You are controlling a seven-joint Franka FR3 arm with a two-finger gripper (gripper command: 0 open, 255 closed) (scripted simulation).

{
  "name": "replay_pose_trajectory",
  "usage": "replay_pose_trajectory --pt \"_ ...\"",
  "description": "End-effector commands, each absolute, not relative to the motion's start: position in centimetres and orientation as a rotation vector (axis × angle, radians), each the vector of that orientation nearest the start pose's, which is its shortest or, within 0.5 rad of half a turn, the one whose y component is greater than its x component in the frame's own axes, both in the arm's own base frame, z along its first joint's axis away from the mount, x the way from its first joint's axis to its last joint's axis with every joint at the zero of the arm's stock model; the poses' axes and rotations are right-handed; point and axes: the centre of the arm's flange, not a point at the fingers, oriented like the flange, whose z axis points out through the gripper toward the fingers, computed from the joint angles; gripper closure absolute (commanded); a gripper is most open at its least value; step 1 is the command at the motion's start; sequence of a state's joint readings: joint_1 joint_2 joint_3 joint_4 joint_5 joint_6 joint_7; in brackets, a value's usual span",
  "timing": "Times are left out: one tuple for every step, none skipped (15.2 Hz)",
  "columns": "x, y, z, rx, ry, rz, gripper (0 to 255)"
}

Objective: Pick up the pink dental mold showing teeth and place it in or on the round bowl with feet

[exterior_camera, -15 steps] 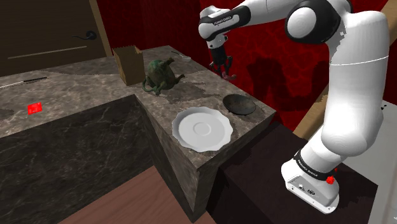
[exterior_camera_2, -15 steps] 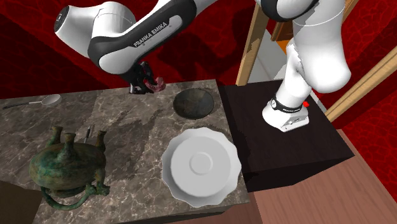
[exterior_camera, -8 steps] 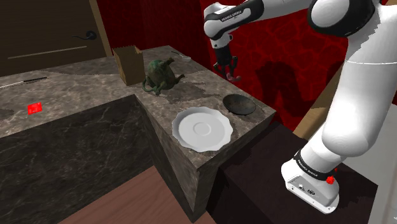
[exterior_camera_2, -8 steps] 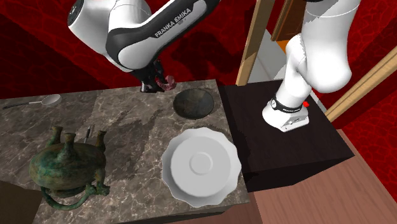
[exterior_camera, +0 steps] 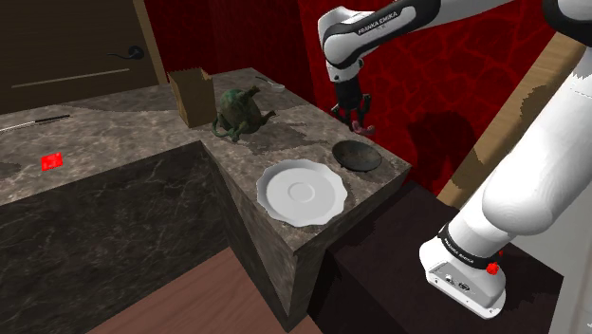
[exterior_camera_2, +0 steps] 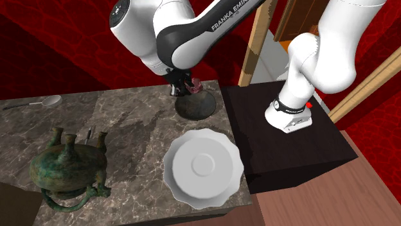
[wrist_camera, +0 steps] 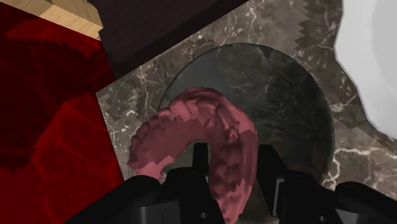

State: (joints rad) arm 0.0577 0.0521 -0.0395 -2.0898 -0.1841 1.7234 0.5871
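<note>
In the shoulder view, a small red flat thing (exterior_camera: 53, 161) lies at the far left of the marble worktop (exterior_camera: 114, 133). At its 2 o'clock stands a brown block (exterior_camera: 194, 95), and just beside that block, at its 4 o'clock, sits a green vessel (exterior_camera: 240, 111) with a handle and stubby spouts. Further right, near the worktop's front corner, lies a white plate (exterior_camera: 304, 191) with a wavy rim. At the plate's 2 o'clock is the dark round bowl (exterior_camera: 357, 155), close to the plate but apart from it. The hand (exterior_camera: 354, 116) hangs at the bowl's 12 o'clock, above it and clear of it, pointing down, with the pink dental mold (exterior_camera: 360, 126) gripped at its tips. The arm's stand (exterior_camera: 379, 275) is at the lower right.

In the second exterior view a spoon (exterior_camera_2: 46, 101) lies at the left edge of the worktop, with the green vessel (exterior_camera_2: 67, 170) at its 6 o'clock. The white plate (exterior_camera_2: 202, 164) lies to the right, the bowl (exterior_camera_2: 196, 105) at its 12 o'clock. The hand (exterior_camera_2: 182, 88) is at the bowl's 11 o'clock, over its far rim, with the mold (exterior_camera_2: 195, 84) just over that rim.

In the wrist view the two fingers (wrist_camera: 200, 167) of the hand (wrist_camera: 234, 164) are closed on one end of the arch of the mold (wrist_camera: 191, 130), its teeth showing. The bowl (wrist_camera: 280, 89) lies directly beneath, and the plate (wrist_camera: 375, 63) is beside the bowl.
</note>
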Motion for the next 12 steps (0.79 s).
replay_pose_trajectory --pt "49.9 -0.6 36.7 -3.274 0.841 0.595 255" --pt "49.9 -0.6 36.1 -3.274 0.841 0.595 255" --pt "49.9 -0.6 35.6 -3.274 0.841 0.595 255" --pt "49.9 -0.6 35.1 -3.274 0.841 0.595 255" --pt "49.9 -0.6 34.5 -3.274 0.841 0.595 255" --pt "49.9 -0.6 34.0 -3.274 0.841 0.595 255" --pt "49.9 -0.6 33.5 -3.274 0.841 0.595 255" --pt "49.9 -0.6 33.0 -3.274 0.841 0.595 255" --pt "49.9 -0.6 32.4 -3.274 0.841 0.595 255" --pt "49.9 -0.6 31.9 -3.274 0.841 0.595 255" --pt "49.9 -0.6 31.4 -3.274 0.841 0.595 255" --pt "49.9 -0.6 30.9 -3.274 0.841 0.595 255"
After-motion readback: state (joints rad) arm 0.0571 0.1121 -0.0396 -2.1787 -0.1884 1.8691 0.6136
